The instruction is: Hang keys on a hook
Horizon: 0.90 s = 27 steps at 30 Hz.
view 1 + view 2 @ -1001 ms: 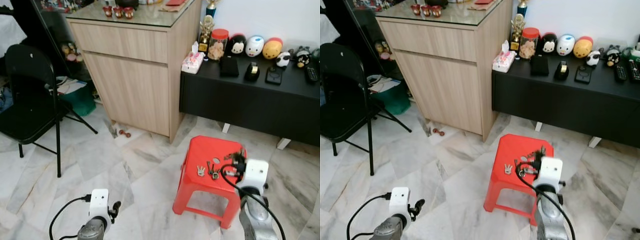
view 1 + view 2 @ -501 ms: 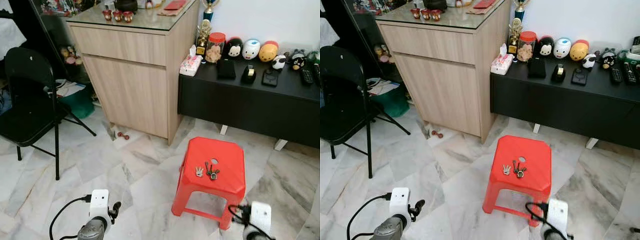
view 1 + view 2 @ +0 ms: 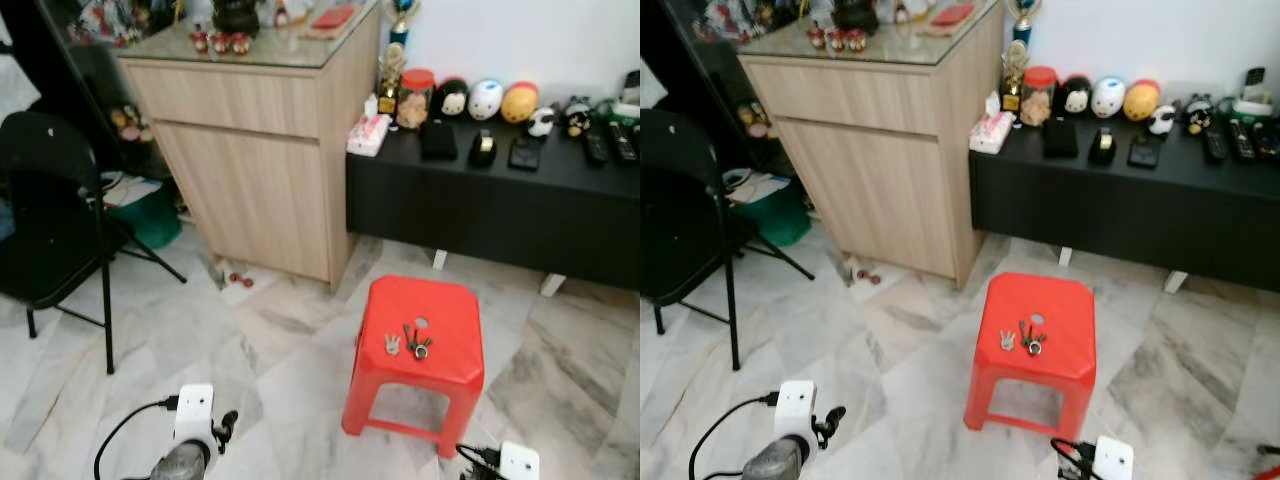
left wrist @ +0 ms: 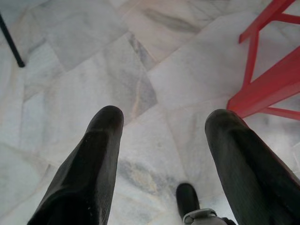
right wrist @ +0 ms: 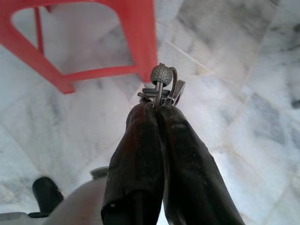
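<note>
My right gripper (image 5: 156, 108) is shut on a bunch of keys (image 5: 161, 86) with a small metal ball on the ring, held low over the marble floor beside a leg of the red stool (image 5: 140, 28). The right wrist (image 3: 515, 462) sits at the bottom edge of the left eye view. On top of the red stool (image 3: 440, 300) lie more keys (image 3: 410, 343). My left gripper (image 4: 161, 126) hangs open above the floor, nothing between its fingers (image 4: 101, 154), to the left of the stool.
A wooden cabinet (image 3: 260, 130) stands behind the stool on the left. Beside it is a low black sideboard (image 3: 500, 200) carrying toys, a jar and remotes. A black folding chair (image 3: 50, 220) stands at far left. Marble floor lies all around.
My right arm has dropped from over the stool top down to the picture's bottom edge. The camera view has shifted a little. The keys on the stool lie as before.
</note>
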### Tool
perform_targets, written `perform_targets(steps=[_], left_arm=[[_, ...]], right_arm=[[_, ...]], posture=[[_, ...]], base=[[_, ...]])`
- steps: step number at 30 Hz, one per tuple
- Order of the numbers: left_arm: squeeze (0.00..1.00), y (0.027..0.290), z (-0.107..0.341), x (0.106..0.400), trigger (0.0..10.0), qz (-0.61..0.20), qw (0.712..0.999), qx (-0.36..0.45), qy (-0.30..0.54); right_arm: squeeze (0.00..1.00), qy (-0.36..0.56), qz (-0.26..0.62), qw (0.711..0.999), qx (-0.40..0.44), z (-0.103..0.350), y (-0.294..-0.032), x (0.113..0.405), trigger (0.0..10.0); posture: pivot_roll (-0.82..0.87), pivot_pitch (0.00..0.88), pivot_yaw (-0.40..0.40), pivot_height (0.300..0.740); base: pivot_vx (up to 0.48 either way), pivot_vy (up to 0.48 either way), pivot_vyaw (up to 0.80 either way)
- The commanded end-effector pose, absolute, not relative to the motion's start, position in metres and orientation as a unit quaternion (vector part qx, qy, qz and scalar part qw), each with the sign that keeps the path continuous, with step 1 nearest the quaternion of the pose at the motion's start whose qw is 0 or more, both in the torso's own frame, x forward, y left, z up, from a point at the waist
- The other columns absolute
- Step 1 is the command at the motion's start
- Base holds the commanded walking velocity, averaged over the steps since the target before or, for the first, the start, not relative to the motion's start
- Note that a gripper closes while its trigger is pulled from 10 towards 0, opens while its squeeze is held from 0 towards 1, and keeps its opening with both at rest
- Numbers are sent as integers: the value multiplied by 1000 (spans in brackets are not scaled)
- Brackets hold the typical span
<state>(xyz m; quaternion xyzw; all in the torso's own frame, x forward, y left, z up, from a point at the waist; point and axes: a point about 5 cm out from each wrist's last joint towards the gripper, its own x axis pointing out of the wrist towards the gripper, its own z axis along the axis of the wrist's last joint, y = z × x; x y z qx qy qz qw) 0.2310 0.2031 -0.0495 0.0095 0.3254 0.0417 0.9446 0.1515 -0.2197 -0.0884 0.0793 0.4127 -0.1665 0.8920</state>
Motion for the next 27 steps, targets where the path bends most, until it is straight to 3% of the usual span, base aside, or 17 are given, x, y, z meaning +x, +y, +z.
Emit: perform_targets(steps=[1,6,11,27], left_arm=[[0,206,-53,226,10000,50,940,6,337],[0,205,-53,226,10000,41,940,21,339],[0,206,-53,226,10000,46,940,22,338],[0,206,-51,229,10000,50,941,15,333]], right_arm=[[0,421,-171,887,81,-90,-222,147,10000],[0,431,-170,882,79,-92,-225,143,10000],[0,438,-169,879,82,-93,-223,139,10000],[0,447,-158,877,79,-95,-219,137,10000]], posture=[[-33,22,48,740],[-30,22,45,740],[-29,30,45,740],[-25,44,41,740]], base=[[0,0,-769],[0,0,-769],[0,-480,-769],[0,0,-769]])
